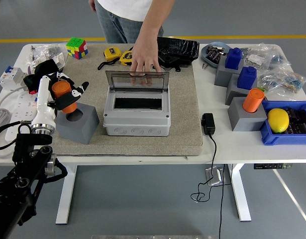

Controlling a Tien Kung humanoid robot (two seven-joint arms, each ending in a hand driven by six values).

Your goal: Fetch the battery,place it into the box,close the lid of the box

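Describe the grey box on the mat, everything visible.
The grey box is a rectangular plastic enclosure sitting flat on the beige mat, mid-table. Its front wall shows round knockout marks; the top has a dark rectangular slot opening. The hinged, smoky transparent lid stands upright at the back edge, steadied by a person's hand with fingers behind it, seen through the lid. A grey block sits just left, seemingly not touching.

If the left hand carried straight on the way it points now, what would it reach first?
The left hand, shut on the orange battery, points up the picture and slightly right. The black bundle sits just left of that line; past it, probably the Rubik's cube. Depth is unclear.
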